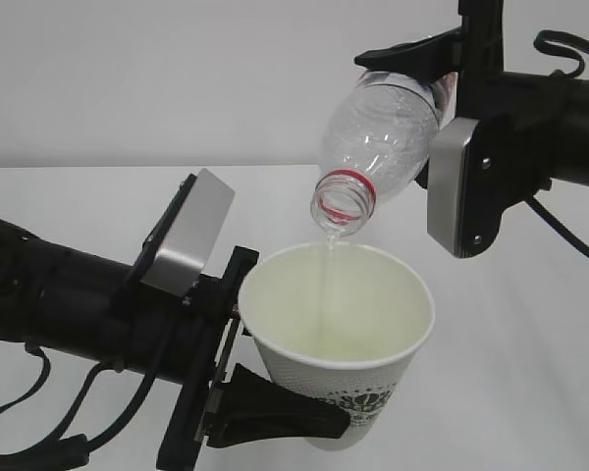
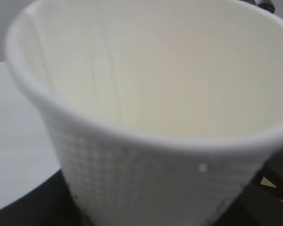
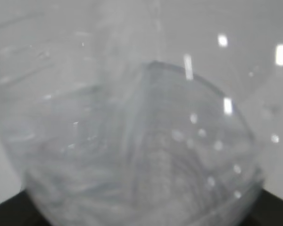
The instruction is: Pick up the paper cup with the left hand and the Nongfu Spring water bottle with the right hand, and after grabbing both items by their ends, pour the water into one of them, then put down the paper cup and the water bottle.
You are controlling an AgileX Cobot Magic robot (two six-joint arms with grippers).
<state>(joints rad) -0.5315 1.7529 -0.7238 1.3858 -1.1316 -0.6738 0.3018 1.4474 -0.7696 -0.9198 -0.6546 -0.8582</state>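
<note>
- My left hand (image 1: 238,388) grips the paper cup (image 1: 346,339) low on its side, near the base, holding it upright above the white table (image 1: 530,392).
- The cup is white and tapered with a rolled rim, with a dark printed logo near its bottom.
- My right hand (image 1: 437,74) clamps the far end of the bottle (image 1: 383,132), tipped neck-down above the cup.
- The bottle is clear, ribbed, uncapped, with a red neck ring.
- A thin stream of water (image 1: 326,280) falls from its mouth into the cup.

Exterior: frontal, above the cup, close. Left wrist: against paper cup (image 2: 151,117), shared. Right wrist: pressed to bottle (image 3: 141,141).
</note>
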